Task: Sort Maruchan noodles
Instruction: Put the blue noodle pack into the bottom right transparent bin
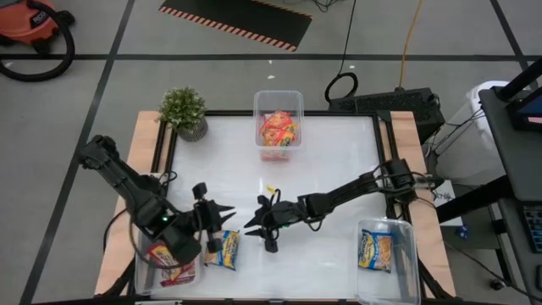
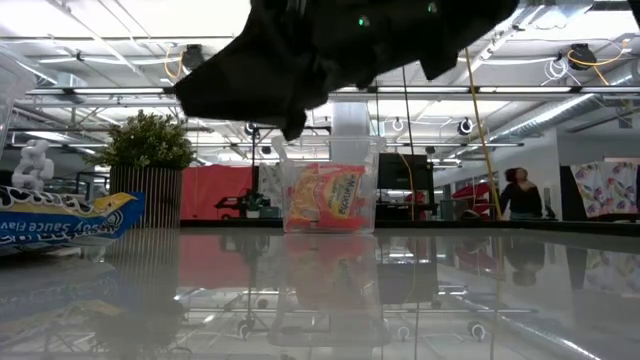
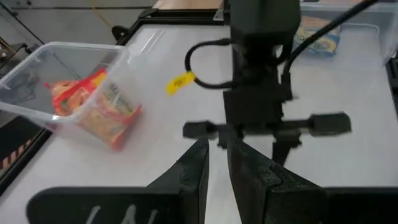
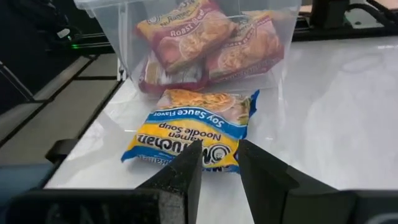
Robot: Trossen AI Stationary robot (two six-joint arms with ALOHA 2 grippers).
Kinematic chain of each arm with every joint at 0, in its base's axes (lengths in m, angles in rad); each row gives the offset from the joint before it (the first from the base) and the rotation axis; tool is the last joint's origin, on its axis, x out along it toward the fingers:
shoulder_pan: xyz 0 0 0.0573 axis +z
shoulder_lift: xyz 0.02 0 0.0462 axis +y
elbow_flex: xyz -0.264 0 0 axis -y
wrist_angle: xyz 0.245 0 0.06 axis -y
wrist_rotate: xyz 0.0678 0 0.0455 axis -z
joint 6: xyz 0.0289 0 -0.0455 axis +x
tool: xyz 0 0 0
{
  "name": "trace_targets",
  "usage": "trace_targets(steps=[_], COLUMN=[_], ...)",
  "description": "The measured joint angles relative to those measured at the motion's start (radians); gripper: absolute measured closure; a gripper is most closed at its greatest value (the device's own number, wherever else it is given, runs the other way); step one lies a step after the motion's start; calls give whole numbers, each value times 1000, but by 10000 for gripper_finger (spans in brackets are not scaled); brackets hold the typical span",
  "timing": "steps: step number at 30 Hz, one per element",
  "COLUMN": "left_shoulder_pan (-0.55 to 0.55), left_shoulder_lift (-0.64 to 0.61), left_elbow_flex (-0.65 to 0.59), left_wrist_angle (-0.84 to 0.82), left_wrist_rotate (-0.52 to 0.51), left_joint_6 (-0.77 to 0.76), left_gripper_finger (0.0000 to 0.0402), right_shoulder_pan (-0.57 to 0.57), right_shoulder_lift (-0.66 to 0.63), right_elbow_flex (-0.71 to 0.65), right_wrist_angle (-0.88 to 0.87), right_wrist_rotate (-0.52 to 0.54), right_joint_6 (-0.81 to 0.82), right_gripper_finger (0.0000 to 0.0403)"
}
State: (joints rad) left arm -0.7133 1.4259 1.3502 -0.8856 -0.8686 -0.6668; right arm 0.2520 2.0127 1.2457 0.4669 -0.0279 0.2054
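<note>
High view shows us a white table [image 1: 339, 161] from above. At 7 o'clock a yellow-blue noodle packet [image 1: 224, 250] lies flat beside a clear bin [image 1: 174, 269] of red packets. Our left gripper [image 1: 222, 222] hovers well above that packet, fingers nearly together, gripping nothing. Our right gripper [image 1: 261, 225], near table centre, points toward 9 o'clock, fingers slightly apart and empty. More packets sit in bins at 12 o'clock [image 1: 279, 127] and 5 o'clock [image 1: 385, 254].
</note>
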Motion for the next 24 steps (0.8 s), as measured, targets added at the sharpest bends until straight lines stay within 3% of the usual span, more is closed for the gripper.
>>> trace_targets(steps=[6,9,18,24], left_shoulder_pan=[38,55,65,64], left_shoulder_lift=[2,2,1,1], left_elbow_flex=[-123,-138,-138,-138], left_wrist_angle=[181,177,177,180], left_wrist_rotate=[32,78,84,84], left_joint_6=[116,112,136,142], left_gripper_finger=[337,337,337,337], right_shoulder_pan=[5,4,4,2], right_shoulder_lift=[92,137,249,294], right_elbow_flex=[0,0,43,48], right_wrist_angle=[103,164,218,304], right_wrist_rotate=[7,37,50,25], right_joint_6=[-21,-37,-100,-147], right_gripper_finger=[294,277,209,198])
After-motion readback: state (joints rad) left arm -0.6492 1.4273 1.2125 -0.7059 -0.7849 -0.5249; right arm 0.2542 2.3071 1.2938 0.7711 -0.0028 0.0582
